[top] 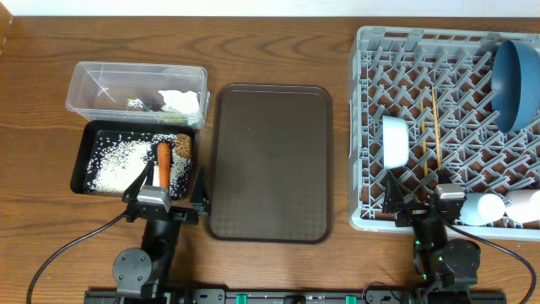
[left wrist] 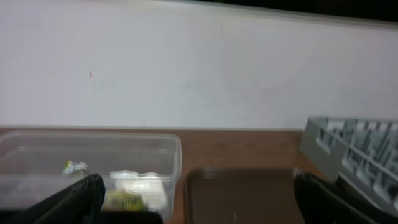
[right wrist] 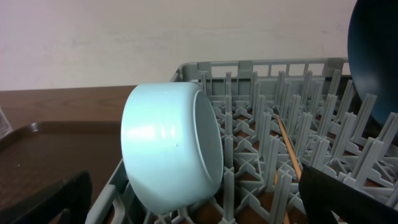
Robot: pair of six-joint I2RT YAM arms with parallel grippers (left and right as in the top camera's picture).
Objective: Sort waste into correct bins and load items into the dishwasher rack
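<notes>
**Clerk:** Entry one, your tools?

**Me:** My left tool (top: 167,190): released, jaws wide, nothing between them, above the near right corner of the black tray (top: 80,165). My right tool (right wrist: 202,208): also spread and empty, at the near edge of the dishwasher rack (top: 371,42), facing the white bowl (top: 395,141).

**Clerk:** Waste?

**Me:** Black tray, left part of the counter (top: 34,51), toward the near edge. It holds:
- rice grains (top: 114,160), scattered
- carrot (top: 163,163), long axis running near edge to far edge
- brown scrap (top: 182,145), by the tray's far right corner

Clear tub (top: 97,84), just beyond the tray toward the far edge. It holds:
- crumpled tissue (top: 181,101), at its right end
- snack wrapper (top: 137,103), just left of the tissue

**Clerk:** Dishes?

**Me:** All in the rack, at the right end of the counter.
- Bowl: left side, on its edge, mouth turned right.
- Chopsticks (top: 435,127): middle, lying together, long axis near to far, slightly slanted.
- Blue plate (top: 516,84): far right corner, standing on edge, leaning.
- Cups (top: 489,209): near right corner, on their sides. I cannot tell which way they open.

**Clerk:** Other?

**Me:** Brown serving tray (top: 270,160), counter centre, long axis near to far.
</notes>
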